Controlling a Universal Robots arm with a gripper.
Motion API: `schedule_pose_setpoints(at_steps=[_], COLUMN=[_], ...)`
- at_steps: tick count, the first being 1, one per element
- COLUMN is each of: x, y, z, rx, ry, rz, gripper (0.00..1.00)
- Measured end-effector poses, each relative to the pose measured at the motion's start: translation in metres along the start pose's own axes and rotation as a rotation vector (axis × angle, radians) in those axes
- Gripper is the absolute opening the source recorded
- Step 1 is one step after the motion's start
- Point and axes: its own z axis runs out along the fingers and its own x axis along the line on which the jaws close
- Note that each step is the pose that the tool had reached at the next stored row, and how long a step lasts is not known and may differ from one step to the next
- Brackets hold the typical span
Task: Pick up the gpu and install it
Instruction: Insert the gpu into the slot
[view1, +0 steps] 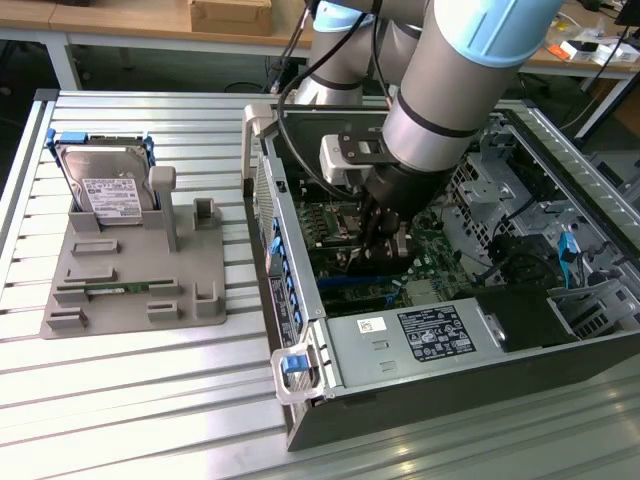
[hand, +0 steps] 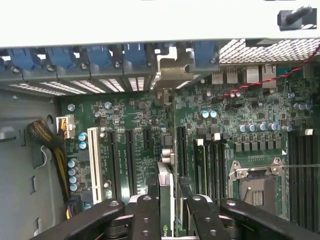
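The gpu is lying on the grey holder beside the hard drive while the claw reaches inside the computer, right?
No. The gpu is not on the grey holder; the wrist view shows the claw gripping it edge-on above the green board. The hard drive does stand on that holder, and the claw is inside the computer.

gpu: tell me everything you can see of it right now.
The gpu shows edge-on in the wrist view: a thin flat card standing upright over the green motherboard inside the open case. Its silver end bracket lies at the rear slot row. The gripper is clamped on both its faces. Whether it is seated cannot be told.
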Motion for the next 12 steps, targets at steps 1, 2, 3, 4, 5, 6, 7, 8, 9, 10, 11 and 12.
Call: schedule_pose_setpoints(at_steps=[1, 2, 3, 4, 5, 6, 7, 8, 9, 10, 11, 12], x=[0.0001, 0.0001, 0.0003, 0.0003, 0.0004, 0.0006, 0.0007, 0.0007, 0.0008, 0.0007, 0.0006, 0.0005], y=[0.0004, 0.0006, 0.0014, 0.0017, 0.0019, 0.0019, 0.0019, 0.0019, 0.0019, 0.0019, 0.0025, 0.0036], z=[0.0, 0.0, 0.0001, 0.0002, 0.0004, 0.0008, 0.0017, 0.0021, 0.0026, 0.0028, 0.0029, 0.0029], rx=[0.0, 0.0, 0.0, 0.0, -0.0001, 0.0, 0.0, 0.0, -0.0001, -0.0001, 0.0002, 0.0005], ry=[0.0, -0.0001, 0.0, 0.0, 0.0001, 0.0, -0.0002, -0.0002, 0.0001, 0.0002, 0.0002, 0.0003], rz=[0.0, 0.0, 0.0, 0.0, 0.0, 0.0, 0.0, 0.0, 0.0, 0.0, 0.0, 0.0], gripper=[0.26, 0.26, 0.26, 0.26, 0.26, 0.26, 0.26, 0.26, 0.26, 0.26, 0.26, 0.26])
